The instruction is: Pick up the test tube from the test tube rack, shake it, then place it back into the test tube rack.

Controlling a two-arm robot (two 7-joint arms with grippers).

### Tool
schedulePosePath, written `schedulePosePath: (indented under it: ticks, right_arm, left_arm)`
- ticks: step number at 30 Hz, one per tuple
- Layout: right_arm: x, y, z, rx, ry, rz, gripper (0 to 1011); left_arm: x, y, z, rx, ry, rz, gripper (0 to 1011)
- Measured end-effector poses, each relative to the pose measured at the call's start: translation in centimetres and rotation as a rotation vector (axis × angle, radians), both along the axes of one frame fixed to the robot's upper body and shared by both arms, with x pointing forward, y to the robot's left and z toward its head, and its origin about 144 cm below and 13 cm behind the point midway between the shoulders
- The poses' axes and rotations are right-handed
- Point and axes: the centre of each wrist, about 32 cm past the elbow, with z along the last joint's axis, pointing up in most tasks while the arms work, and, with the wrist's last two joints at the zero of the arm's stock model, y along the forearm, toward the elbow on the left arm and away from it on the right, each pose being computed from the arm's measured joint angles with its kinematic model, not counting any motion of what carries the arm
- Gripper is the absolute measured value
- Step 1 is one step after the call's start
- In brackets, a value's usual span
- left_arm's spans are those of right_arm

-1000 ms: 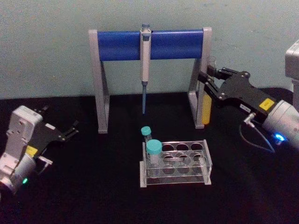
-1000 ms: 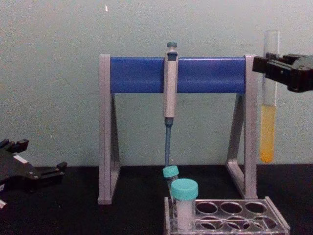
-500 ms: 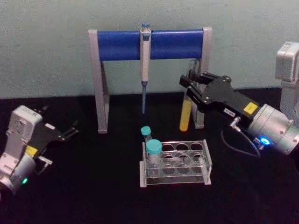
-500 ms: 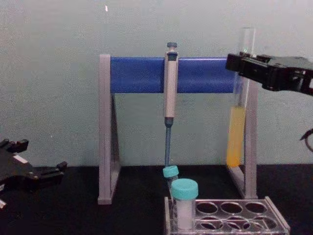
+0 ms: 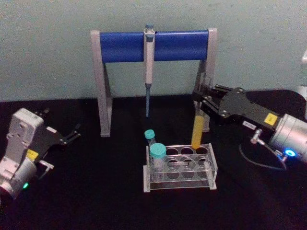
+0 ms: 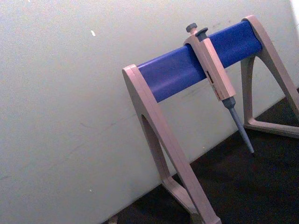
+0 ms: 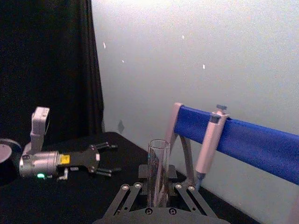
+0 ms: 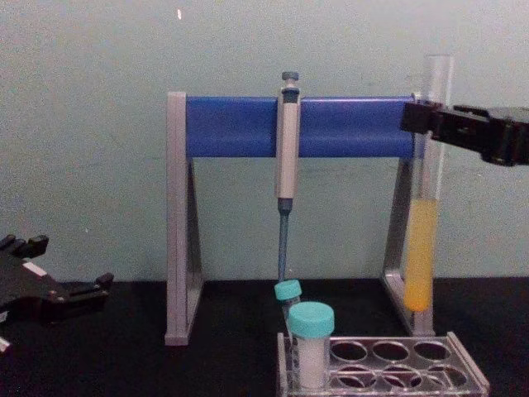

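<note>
The test tube [image 5: 197, 133] is a long clear glass tube with yellow-orange liquid in its lower part. It hangs upright, its rounded bottom just above the back right corner of the test tube rack [image 5: 211, 168]. My right gripper [image 5: 199, 98] is shut on the tube's upper part, reaching in from the right. From the chest, the test tube [image 8: 421, 256] ends a little above the rack [image 8: 463, 374], held by the right gripper [image 8: 423, 122]. In the right wrist view the tube's open mouth [image 7: 158, 158] rises between the fingers. My left gripper [image 5: 71, 135] rests open at the far left.
A grey-and-blue pipette stand [image 5: 153, 45] stands behind the rack with a pipette [image 5: 148, 62] hanging from its bar. Two teal-capped vials [image 5: 157, 155] occupy the rack's left end. The stand's right leg [image 5: 207, 86] is close behind the tube. Black tabletop lies all around.
My right gripper swung the tube left from the far right, tilting it, then brought it back upright and lower over the rack's back right. The left arm stayed still.
</note>
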Motion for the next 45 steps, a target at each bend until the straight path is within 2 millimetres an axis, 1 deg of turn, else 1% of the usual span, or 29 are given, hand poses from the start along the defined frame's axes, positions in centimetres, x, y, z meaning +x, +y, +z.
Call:
schedulePosePath:
  ticks: [6, 11, 18, 25, 31, 34, 39, 45]
  right_arm:
    - [-0.4, -1.4, 0.4, -0.040, -0.006, -0.061, 235]
    - [-0.4, -1.5, 0.6, -0.080, -0.024, -0.129, 234]
    - [0.1, -0.3, 0.6, -0.137, -0.076, -0.233, 235]
    - [0.7, 1.1, 0.5, -0.137, -0.093, -0.275, 234]
    - [0.9, 2.0, 0.3, -0.093, -0.083, -0.246, 235]
    - [1.0, 2.3, 0.3, -0.042, -0.065, -0.194, 234]
    - [0.8, 2.4, 0.3, -0.007, -0.043, -0.148, 234]
    - [0.4, 1.9, 0.4, 0.013, -0.006, -0.094, 234]
  left_arm:
    - [0.0, 0.0, 0.0, 0.000, 0.000, 0.000, 1001]
    - [0.0, 0.0, 0.0, 0.000, 0.000, 0.000, 1002]
    - [0.0, 0.0, 0.0, 0.000, 0.000, 0.000, 1001]
    - [0.0, 0.0, 0.0, 0.000, 0.000, 0.000, 1001]
    - [0.0, 0.0, 0.0, 0.000, 0.000, 0.000, 1001]
    - [0.0, 0.0, 0.0, 0.000, 0.000, 0.000, 1001]
    - [0.0, 0.0, 0.0, 0.000, 0.000, 0.000, 1001]
    - [0.0, 0.0, 0.0, 0.000, 0.000, 0.000, 1001]
